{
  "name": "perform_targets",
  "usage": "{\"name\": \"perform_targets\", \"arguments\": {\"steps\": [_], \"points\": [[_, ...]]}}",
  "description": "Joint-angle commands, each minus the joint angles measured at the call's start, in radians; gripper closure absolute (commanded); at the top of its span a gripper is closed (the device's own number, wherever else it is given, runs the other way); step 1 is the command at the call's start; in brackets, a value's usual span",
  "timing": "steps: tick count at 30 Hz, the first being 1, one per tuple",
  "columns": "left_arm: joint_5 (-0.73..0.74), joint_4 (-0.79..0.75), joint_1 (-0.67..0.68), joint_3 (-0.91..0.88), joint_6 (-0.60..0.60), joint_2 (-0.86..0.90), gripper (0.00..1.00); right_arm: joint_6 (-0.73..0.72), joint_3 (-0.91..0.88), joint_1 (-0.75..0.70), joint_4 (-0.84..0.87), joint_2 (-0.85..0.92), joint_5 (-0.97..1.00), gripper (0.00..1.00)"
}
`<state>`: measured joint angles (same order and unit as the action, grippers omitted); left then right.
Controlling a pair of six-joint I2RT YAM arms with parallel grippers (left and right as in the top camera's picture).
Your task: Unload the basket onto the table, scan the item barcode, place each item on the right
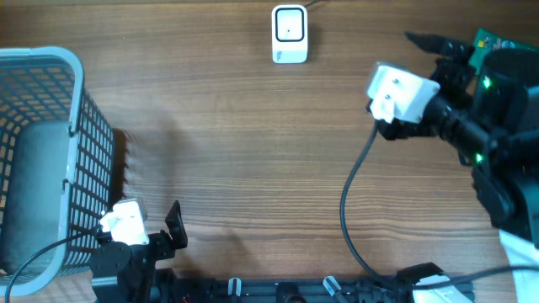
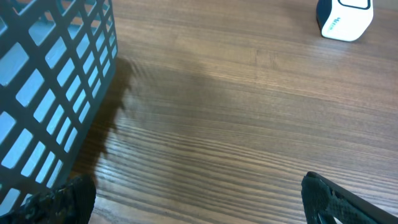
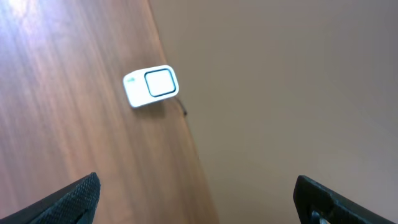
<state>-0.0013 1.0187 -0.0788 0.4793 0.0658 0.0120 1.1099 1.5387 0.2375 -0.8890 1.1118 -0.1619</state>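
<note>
Blunt black fingertips [image 2: 348, 202] sit closest to the lens in both wrist views, matte and slightly rough, two per hand and four in all. On the left gripper [image 2: 196, 208] they stand far apart at the bottom corners of its view, with only bare board between them. The right gripper [image 3: 199, 202] is spread just as wide and also grips nothing.

Under both lies one table [image 1: 253, 168] of brown wood-grain laminate, its streaks running lengthwise.

Just beside the left gripper, on its left, stands one basket [image 1: 94, 177] of grey-blue plastic. Its walls are a lattice of rectangular holes under a smooth rounded rim.

Two boxy white camera housings [image 1: 400, 93] ride the wrists, one on each.

One scanner [image 1: 289, 34], a small white box with rounded corners and a dark-framed square window, rests at the table's far edge. It is well ahead of the left gripper and to its right, and ahead and left of the right gripper, apart from both.

One thin black cable [image 1: 345, 210] curves down from the right wrist.
</note>
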Motion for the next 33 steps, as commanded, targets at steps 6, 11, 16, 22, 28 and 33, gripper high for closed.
{"name": "perform_targets", "arguments": {"steps": [6, 11, 16, 22, 28, 33], "points": [[0.005, -0.003, -0.002, -0.005, 0.002, -0.006, 0.0, -0.623, -0.768, -0.119, 0.695, -0.595, -0.051, 0.0], [0.005, -0.003, -0.002, -0.005, 0.002, -0.006, 0.0, -0.901, -1.212, -0.2, 1.003, -0.952, -0.042, 0.0], [0.005, -0.003, -0.002, -0.005, 0.002, -0.006, 0.0, -1.113, -1.473, -0.246, 1.144, -1.107, -0.012, 0.0], [0.005, -0.003, -0.002, -0.005, 0.002, -0.006, 0.0, -1.214, -1.534, -0.248, 1.015, -1.109, 0.14, 0.0], [0.005, -0.003, -0.002, -0.005, 0.002, -0.006, 0.0, -1.217, -1.534, -0.248, 0.896, -1.109, 0.164, 0.0], [0.005, -0.003, -0.002, -0.005, 0.002, -0.006, 0.0, -1.217, -1.534, -0.248, 0.896, -1.108, 0.164, 0.0]]}}
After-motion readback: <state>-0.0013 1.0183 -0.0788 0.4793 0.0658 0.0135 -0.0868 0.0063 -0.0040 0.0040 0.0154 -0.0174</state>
